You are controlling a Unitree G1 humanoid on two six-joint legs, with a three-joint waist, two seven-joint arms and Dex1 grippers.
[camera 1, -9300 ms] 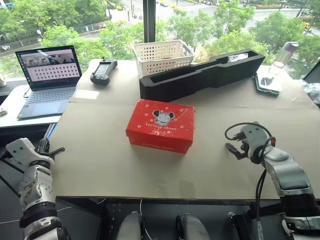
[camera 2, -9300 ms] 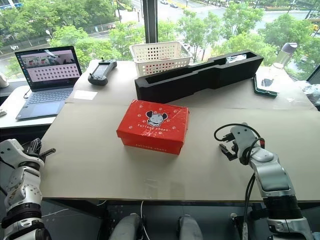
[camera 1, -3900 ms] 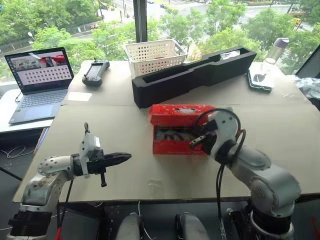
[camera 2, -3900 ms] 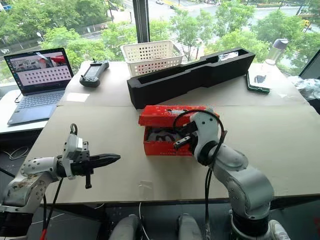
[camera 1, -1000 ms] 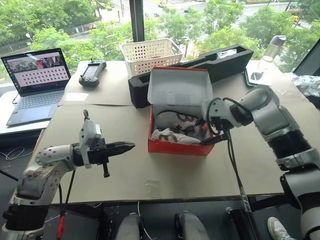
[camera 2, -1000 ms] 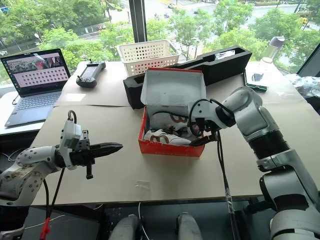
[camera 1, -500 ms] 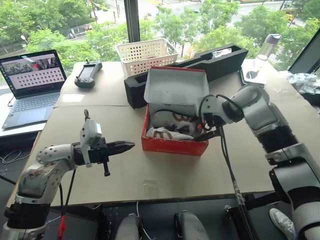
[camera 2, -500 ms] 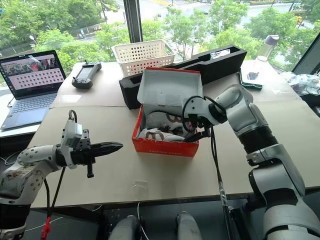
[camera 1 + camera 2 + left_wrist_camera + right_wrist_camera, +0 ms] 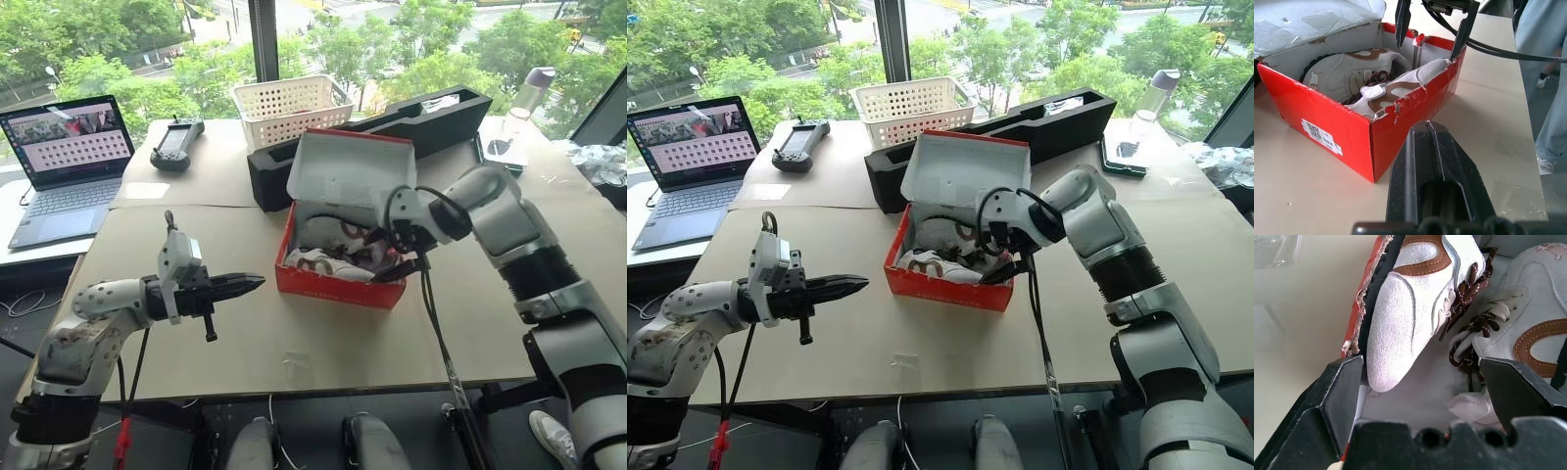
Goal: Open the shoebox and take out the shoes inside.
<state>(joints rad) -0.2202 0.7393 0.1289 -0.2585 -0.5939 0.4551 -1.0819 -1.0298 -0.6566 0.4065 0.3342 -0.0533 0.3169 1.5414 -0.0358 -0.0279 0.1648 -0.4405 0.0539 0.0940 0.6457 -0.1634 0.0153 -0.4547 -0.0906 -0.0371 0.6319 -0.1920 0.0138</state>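
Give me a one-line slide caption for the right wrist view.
Open right gripper poised over white sneakers in the opened red shoebox, nothing grasped yet.

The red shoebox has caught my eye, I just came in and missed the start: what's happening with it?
The shoebox sits on the table with its lid up, and both shoes lie inside it. The right gripper, fingers wide open, hangs at the box's right end, above the nearer shoe's toe, gripping nothing yet. The left gripper, closed and empty, hovers left of the box, pointing at it.
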